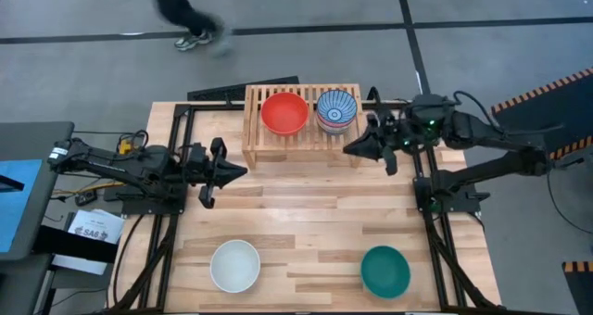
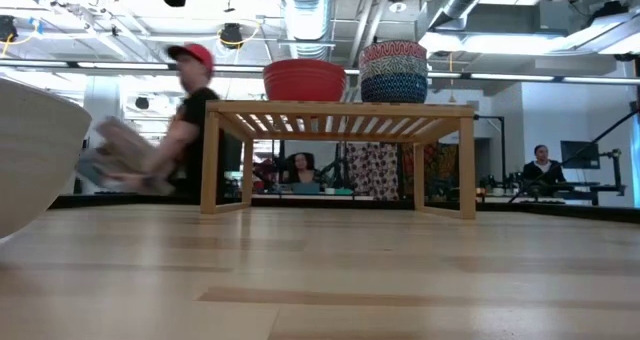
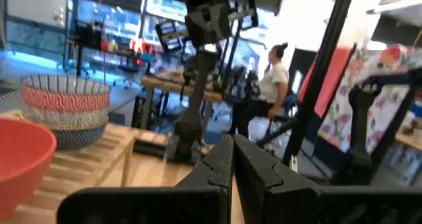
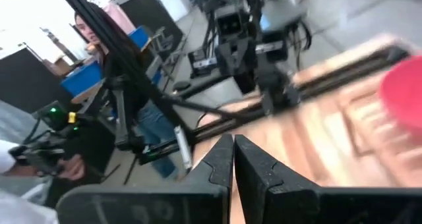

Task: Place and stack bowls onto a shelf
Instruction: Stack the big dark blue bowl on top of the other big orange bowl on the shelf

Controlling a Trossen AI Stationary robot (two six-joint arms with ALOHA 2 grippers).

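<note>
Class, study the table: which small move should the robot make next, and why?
Probably the right gripper, barely open and empty, should open wider and reach toward the teal bowl. That bowl and the white bowl remain on the table, while the shelf already holds the red bowl and a patterned stack.

I am seeing the light plank counter (image 1: pixel 306 213) lying on a black frame over a grey floor crossed by dark lines. A person (image 1: pixel 185 18) is walking past beyond its far edge. At counter level, a person in a red cap (image 2: pixel 190 120) is moving by on the left, blurred, and two seated people (image 2: pixel 541 168) are showing in the room behind. Someone in a white top (image 3: pixel 270 85) is sitting at a bench, and someone in jeans (image 4: pixel 142 112) is standing among black stands.
</note>
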